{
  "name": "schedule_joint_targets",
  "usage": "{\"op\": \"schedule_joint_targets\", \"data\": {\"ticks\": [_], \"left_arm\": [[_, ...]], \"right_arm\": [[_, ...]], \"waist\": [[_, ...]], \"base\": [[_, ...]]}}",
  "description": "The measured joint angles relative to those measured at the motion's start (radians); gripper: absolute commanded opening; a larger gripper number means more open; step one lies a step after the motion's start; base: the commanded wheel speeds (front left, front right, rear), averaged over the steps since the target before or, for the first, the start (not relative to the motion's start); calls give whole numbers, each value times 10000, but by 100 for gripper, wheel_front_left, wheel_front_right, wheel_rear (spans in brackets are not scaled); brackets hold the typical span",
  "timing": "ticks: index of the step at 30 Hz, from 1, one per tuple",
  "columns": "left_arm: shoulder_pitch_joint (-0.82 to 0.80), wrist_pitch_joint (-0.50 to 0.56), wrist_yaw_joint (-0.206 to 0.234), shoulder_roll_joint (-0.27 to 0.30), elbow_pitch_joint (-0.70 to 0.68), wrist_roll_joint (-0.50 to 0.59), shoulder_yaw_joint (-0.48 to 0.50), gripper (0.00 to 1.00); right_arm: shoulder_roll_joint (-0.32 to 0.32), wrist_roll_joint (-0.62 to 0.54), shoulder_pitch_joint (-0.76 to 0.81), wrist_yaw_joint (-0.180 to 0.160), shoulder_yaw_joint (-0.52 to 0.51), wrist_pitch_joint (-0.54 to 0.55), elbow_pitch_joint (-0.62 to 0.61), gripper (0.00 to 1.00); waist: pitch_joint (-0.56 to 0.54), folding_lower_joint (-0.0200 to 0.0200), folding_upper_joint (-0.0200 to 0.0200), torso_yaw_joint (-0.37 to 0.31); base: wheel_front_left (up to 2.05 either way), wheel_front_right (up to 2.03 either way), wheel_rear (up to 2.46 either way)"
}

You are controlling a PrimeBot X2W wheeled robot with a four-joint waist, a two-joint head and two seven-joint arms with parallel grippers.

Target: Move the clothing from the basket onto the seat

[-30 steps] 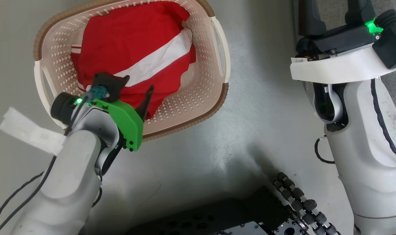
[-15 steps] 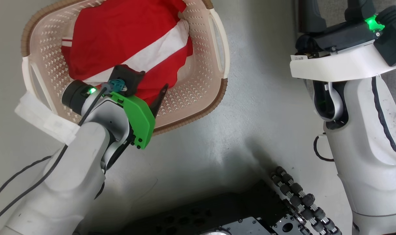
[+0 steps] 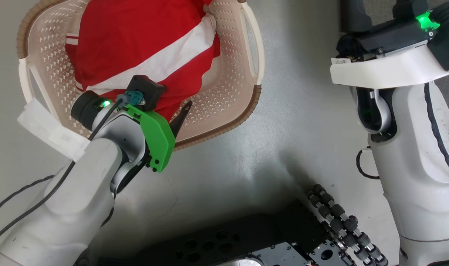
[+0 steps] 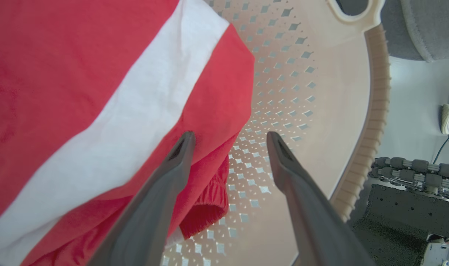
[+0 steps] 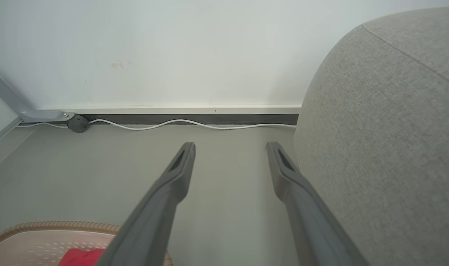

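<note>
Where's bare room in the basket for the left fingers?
Bare perforated basket between the red garment and the brown rim, ahead of the open left gripper. The basket's middle and left are crowded with cloth. Outside the rim, grey floor is bare.

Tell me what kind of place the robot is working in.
Probably a domestic-style room, perhaps a test setup: a laundry basket on a smooth grey floor, a grey upholstered seat, a white cable along the skirting.
</note>
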Motion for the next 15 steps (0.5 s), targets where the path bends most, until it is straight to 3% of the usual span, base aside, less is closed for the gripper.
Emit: {"op": "schedule_joint_targets", "data": {"ticks": [15], "left_arm": [[-391, -6, 0, 424, -155, -435, -886, 100]], "right_arm": [[6, 56, -43, 132, -36, 0, 119, 100]], "waist": [[65, 0, 0, 64]], "base": [[0, 0, 0]]}}
